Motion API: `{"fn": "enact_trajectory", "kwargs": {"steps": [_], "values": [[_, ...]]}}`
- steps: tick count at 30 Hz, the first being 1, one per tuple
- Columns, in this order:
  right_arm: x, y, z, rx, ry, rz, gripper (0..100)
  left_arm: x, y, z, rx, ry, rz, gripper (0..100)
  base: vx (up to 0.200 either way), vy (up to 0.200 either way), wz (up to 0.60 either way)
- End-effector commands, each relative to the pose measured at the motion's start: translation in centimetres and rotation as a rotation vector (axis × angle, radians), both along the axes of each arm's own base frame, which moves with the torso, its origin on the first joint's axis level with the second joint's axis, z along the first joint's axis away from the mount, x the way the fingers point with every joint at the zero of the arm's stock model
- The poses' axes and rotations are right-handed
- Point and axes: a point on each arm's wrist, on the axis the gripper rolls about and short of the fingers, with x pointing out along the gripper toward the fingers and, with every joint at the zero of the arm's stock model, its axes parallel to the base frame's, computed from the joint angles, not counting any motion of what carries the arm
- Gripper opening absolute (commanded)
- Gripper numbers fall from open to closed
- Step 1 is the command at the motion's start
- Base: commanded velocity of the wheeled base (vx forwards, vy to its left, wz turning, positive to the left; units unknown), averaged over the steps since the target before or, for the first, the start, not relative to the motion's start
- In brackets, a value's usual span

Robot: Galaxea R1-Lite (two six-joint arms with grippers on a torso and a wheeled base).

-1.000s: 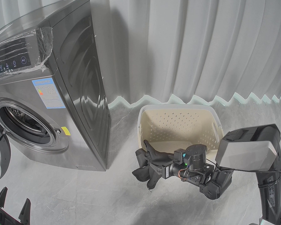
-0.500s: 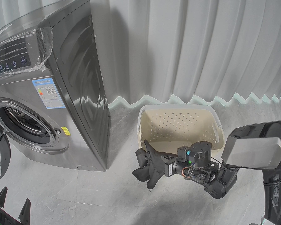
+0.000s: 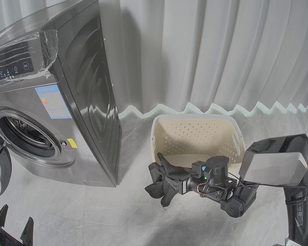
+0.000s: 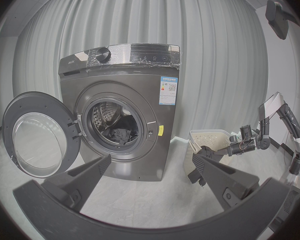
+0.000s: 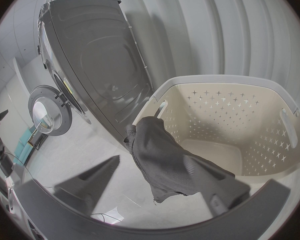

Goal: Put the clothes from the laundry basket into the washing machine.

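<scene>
Head view: dark garment (image 3: pixel 164 183) hangs at the corner of the laundry basket (image 3: pixel 195 117) nearest the washer, mostly outside the rim and off the floor (image 3: pixel 102 209). It rests on the rim. Right gripper (image 3: pixel 171 186) is at the garment. In the right wrist view its claw is spread wide and the cloth (image 5: pixel 163 160) lies beyond one finger (image 5: pixel 220 190), so it reads as neither hooked nor pinched. Rest of the basket interior looks bare; likely the last piece.

Washing machine (image 3: pixel 75 86) stands to the robot's left of the basket, well apart from the garment. Left wrist view: door (image 4: pixel 40 134) swung fully open, dark clothes (image 4: pixel 121 134) already in the drum. Left gripper (image 3: pixel 13 227) sits low near the washer front, claw open, nothing in it. Pleated curtain (image 3: pixel 212 52) behind.

Step judged: grasp phase, garment hanging over the basket rim and not yet gripped.

Next move calls for a firm clamp on the cloth before travel, since the claw does not hold it yet. Then swing leftward round the washer's front corner, keeping the hanging tail clear of the floor, and go in through the round opening.
</scene>
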Motion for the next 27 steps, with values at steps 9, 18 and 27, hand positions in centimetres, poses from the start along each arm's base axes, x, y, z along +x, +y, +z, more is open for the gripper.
{"fn": "enact_trajectory", "kwargs": {"steps": [9, 18, 27], "values": [[1.2, 0.9, -2.8, -0.020, 0.006, 0.005, 100, 0.0, 0.0, -0.4, 0.000, 0.001, 0.001, 100, 0.000, 0.000, 0.00], [1.7, 0.9, -2.4, -0.004, -0.035, 0.002, 0, 0.0, 0.0, -0.4, 0.000, 0.001, 0.001, 100, 0.000, 0.000, 0.00], [1.6, 0.9, -1.8, 0.007, -0.052, 0.000, 0, 0.0, 0.0, -0.4, -0.002, 0.001, 0.001, 100, 0.000, 0.000, 0.00]]}}
